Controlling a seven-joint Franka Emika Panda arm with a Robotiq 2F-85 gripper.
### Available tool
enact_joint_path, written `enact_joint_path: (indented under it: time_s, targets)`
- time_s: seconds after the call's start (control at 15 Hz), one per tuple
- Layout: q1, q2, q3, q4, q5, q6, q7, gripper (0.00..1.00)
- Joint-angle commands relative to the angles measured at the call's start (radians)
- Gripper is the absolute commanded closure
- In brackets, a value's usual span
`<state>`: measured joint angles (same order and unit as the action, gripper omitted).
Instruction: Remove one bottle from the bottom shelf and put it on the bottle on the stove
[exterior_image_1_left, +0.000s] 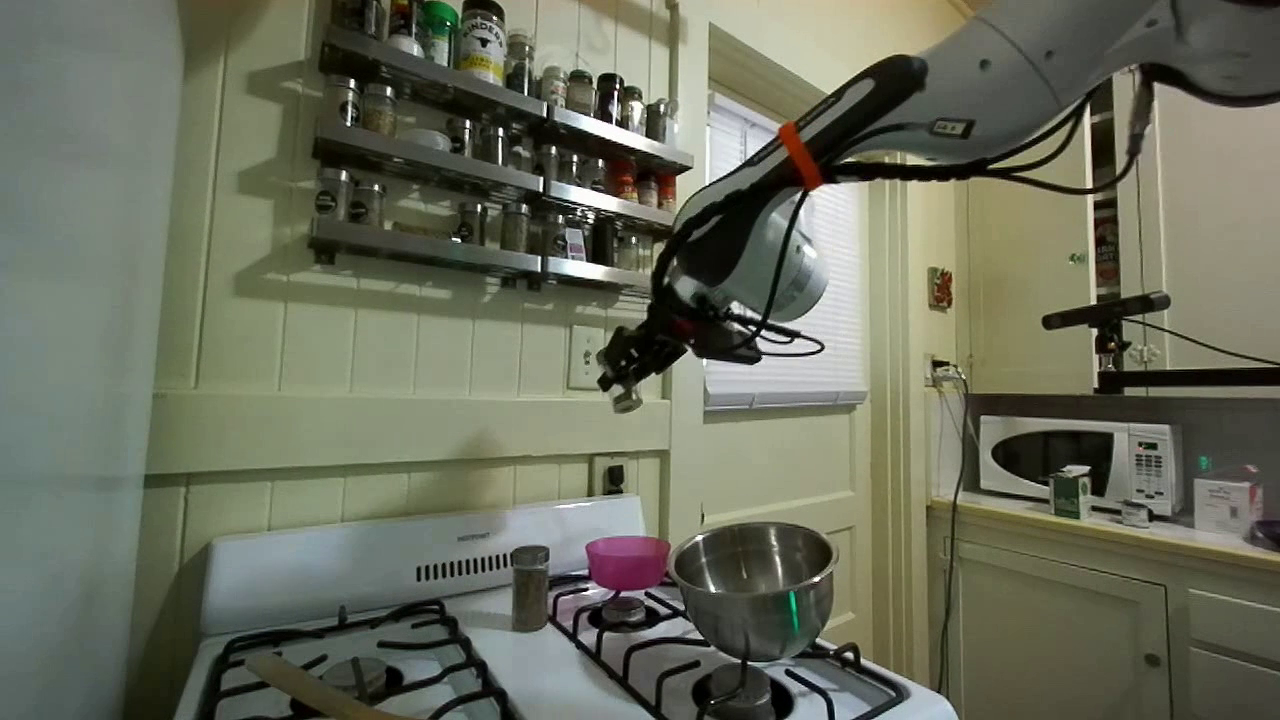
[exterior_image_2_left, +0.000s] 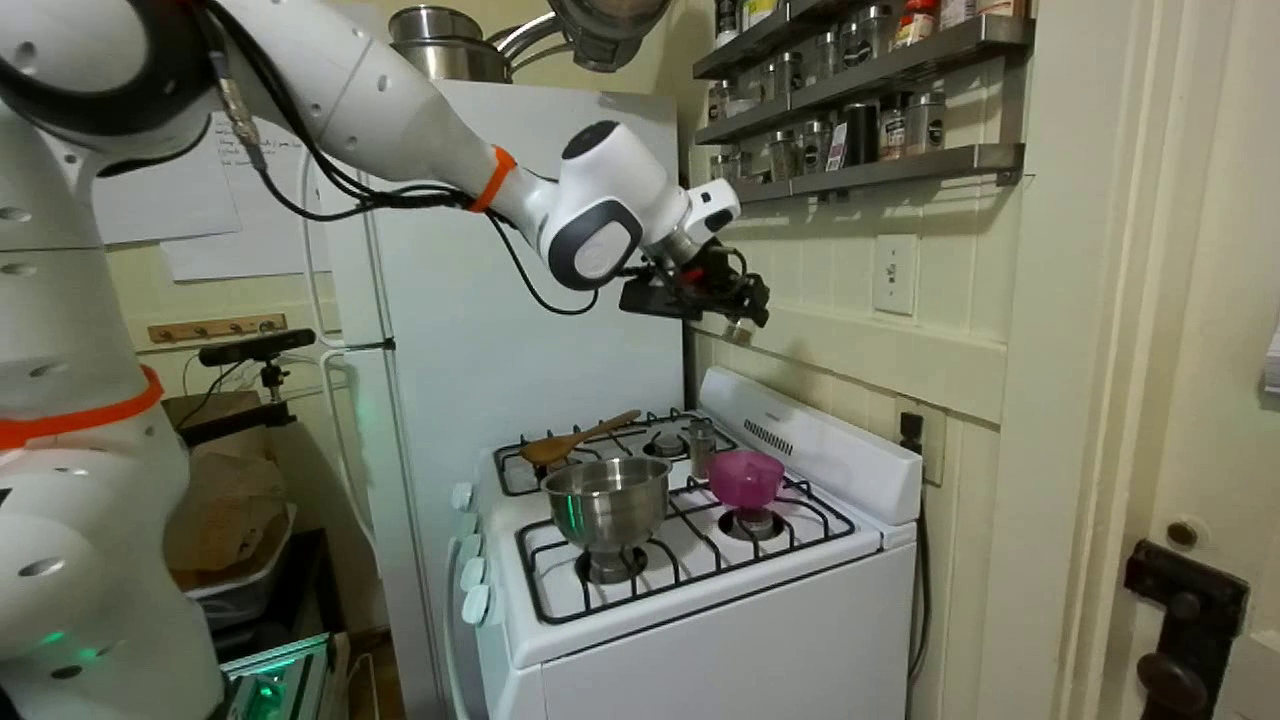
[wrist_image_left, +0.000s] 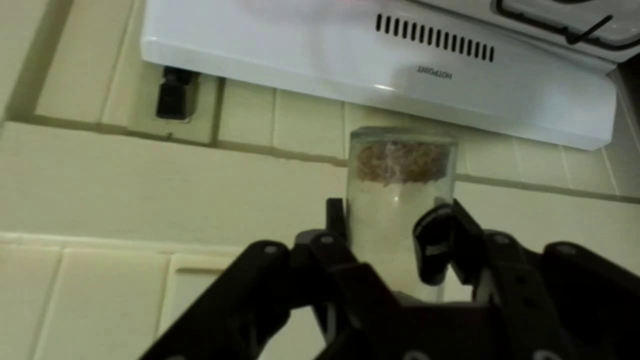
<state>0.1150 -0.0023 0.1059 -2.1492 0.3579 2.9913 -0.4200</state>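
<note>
Panelled wall (exterior_image_1_left: 400, 340) carries the bottom shelf (exterior_image_1_left: 430, 253). One microwave (exterior_image_1_left: 1080, 455) shows in an exterior view only. Gripper (wrist_image_left: 395, 225), parted only by the width of one held bottle (wrist_image_left: 400, 162), pinches it in the air, higher than the stove (exterior_image_1_left: 350, 565). On the stove: one standing bottle (exterior_image_1_left: 530, 595), one metal bowl (exterior_image_1_left: 745, 615), one pink bowl (exterior_image_1_left: 627, 567), one wooden spoon (exterior_image_2_left: 562, 445).

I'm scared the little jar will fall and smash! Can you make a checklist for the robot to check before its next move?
1. Glass spice jar held in the gripper: ok.
2. Grip tight enough not to slip: cannot tell from pictures.
3. Held jar clear of the bottom shelf: ok, it hangs lower.
4. Lidded spice jar upright on the stove: ok.
5. Held jar right above that one: not ok, it's off to one side in the first exterior view.
6. Pink bowl apart from the lidded jar: ok, there's a gap.
</note>
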Motion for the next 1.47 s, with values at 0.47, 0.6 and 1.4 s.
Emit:
enact_joint_path:
  time_s: [0.47,0.6,1.4]
  targets:
    - [0.029,0.219,0.093,0.127,0.099,0.087,-0.033,0.50]
    - [0.021,0.244,0.127,0.149,0.128,0.121,-0.059,0.75]
    - [0.222,0.340,0.050,0.039,0.128,0.756,-0.042,0.75]
